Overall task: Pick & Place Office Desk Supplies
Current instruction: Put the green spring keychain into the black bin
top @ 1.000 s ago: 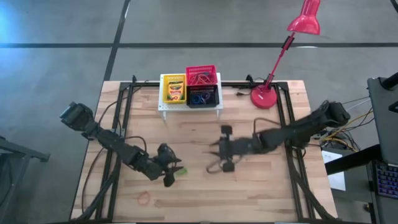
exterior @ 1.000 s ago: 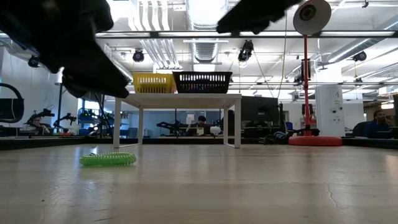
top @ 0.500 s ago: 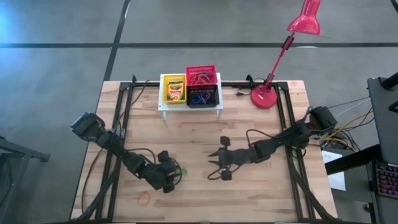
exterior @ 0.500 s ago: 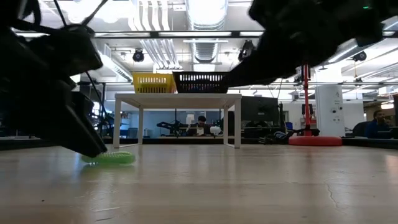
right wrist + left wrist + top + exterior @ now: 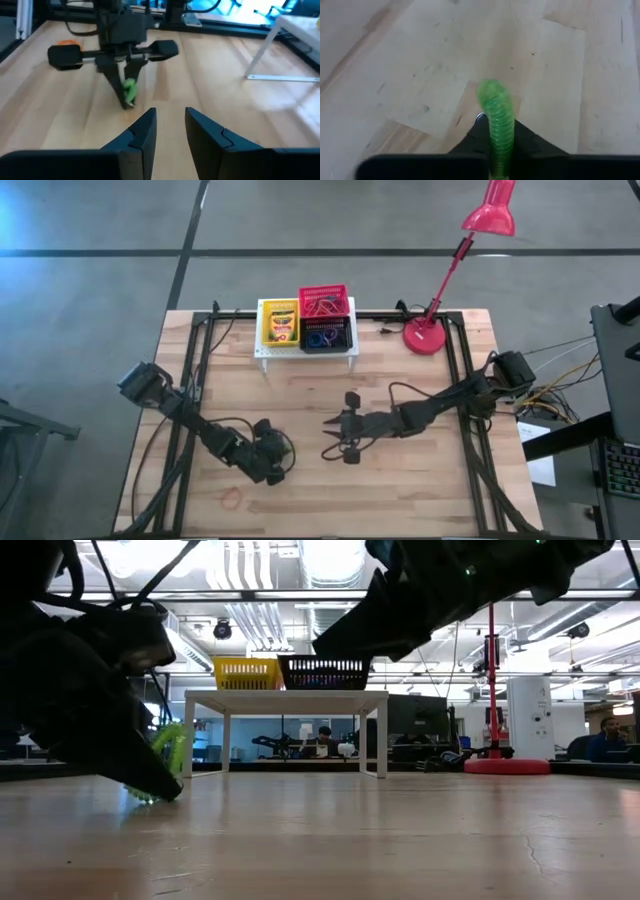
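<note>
So the left gripper [image 5: 496,150] is low at the front-left part of the table [image 5: 420,490], and its two fingers are pinched on a green coiled elastic loop [image 5: 496,120]. In the left wrist view the coil sticks up out of the fingers, and from the low camera it stands tilted beside the dark fingers, just above the wood. The right wrist view backs this up: green loop caught between the left arm's fingertips.

Right gripper [image 5: 335,438] hovers near the table's middle, pointing toward the left one, fingers [image 5: 142,132] a bit apart with nothing between them.

Further out, an orange loop [image 5: 232,499] lies flat on the wood near the front-left corner, close to the left gripper but apart from it.

At the back edge there's the white stand [image 5: 305,355]. On it sit a yellow basket [image 5: 280,323] with a crayon box in it, a red basket [image 5: 325,303] with loops in it, and a black basket [image 5: 325,338] with blue loops. Red desk lamp [image 5: 430,330] stands to the right of the stand.
</note>
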Motion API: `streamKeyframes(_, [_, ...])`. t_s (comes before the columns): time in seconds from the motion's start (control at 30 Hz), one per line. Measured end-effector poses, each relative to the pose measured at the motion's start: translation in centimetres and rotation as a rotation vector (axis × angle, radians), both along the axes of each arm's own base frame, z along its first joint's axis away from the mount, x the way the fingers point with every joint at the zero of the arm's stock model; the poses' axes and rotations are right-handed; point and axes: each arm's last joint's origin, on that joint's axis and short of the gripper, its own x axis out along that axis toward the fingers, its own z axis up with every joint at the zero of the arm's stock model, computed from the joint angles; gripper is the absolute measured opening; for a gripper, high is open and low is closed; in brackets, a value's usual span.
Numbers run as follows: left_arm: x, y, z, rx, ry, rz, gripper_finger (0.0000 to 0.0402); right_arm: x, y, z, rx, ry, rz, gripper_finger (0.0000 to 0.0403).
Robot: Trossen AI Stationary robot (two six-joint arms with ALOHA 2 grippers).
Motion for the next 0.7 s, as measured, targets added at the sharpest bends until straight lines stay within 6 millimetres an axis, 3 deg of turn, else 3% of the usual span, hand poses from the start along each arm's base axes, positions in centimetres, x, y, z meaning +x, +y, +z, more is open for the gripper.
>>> streamKeyframes(0.13, [0.6, -0.1, 1.3, 0.02, -0.046, -0.005, 0.002, 0.3, 0.0, -0.1, 0.054, 0.01, 0.061, 0.0099])
streamKeyframes(0.3, [2.2, -0.3, 3.3, 0.081, -0.105, -0.05, 0.0037, 1.3, 0.1, -0.5, 0.094, 0.029, 0.117, 0.0123])
streamKeyframes(0.53, [4.1, -0.3, 5.2, 0.215, -0.127, -0.163, 0.0038, 4.8, 0.7, -0.5, 0.005, 0.016, 0.223, 0.0173])
streamKeyframes(0.7, [4.2, -0.4, 5.5, 0.235, -0.13, -0.183, 0.0038, 6.6, 1.3, -0.1, -0.047, 0.087, 0.291, 0.0182])
